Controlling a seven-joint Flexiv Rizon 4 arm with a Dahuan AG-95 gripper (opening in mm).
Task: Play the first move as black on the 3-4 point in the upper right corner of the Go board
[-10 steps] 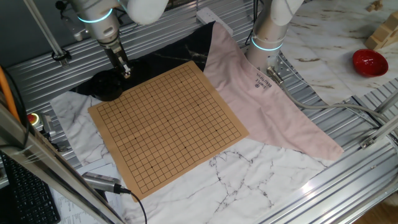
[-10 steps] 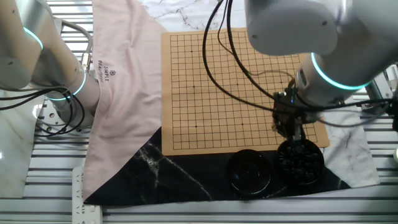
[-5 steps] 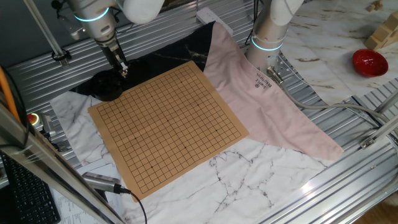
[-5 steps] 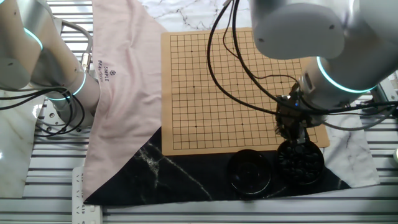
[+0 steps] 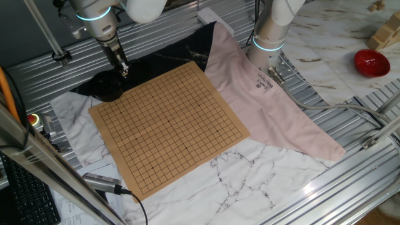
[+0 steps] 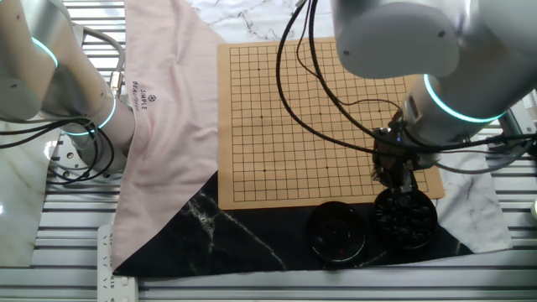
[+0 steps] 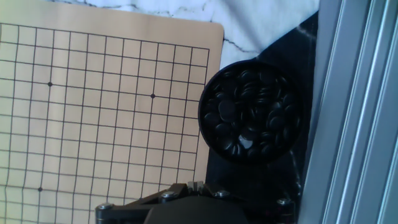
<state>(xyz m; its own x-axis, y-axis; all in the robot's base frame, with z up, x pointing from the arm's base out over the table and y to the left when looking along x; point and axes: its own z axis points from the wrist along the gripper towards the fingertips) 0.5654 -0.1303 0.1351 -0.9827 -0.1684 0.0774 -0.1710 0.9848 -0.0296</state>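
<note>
The tan Go board (image 5: pixel 169 125) lies on the table with no stones on its grid; it also shows in the other fixed view (image 6: pixel 319 117) and the hand view (image 7: pixel 93 112). A round black bowl (image 7: pixel 252 112) full of glossy black stones sits just off the board's corner (image 6: pixel 405 216). My gripper (image 5: pixel 124 71) hangs over the board's edge next to that bowl (image 6: pixel 394 180). In the hand view, my gripper (image 7: pixel 196 185) has its fingertips pressed together. No stone shows between them. The 3-4 point is an unmarked crossing near a corner star dot (image 7: pixel 152 95).
A second round black dish (image 6: pixel 336 231) sits beside the bowl on the black cloth (image 6: pixel 252 235). A pink cloth (image 5: pixel 269 106) lies beside the board. Another arm's base (image 5: pixel 270 31) stands behind the pink cloth. A red bowl (image 5: pixel 372 62) sits far right. Metal rails (image 7: pixel 360 112) run past the bowl.
My gripper has shifted a little; board and bowls have not moved.
</note>
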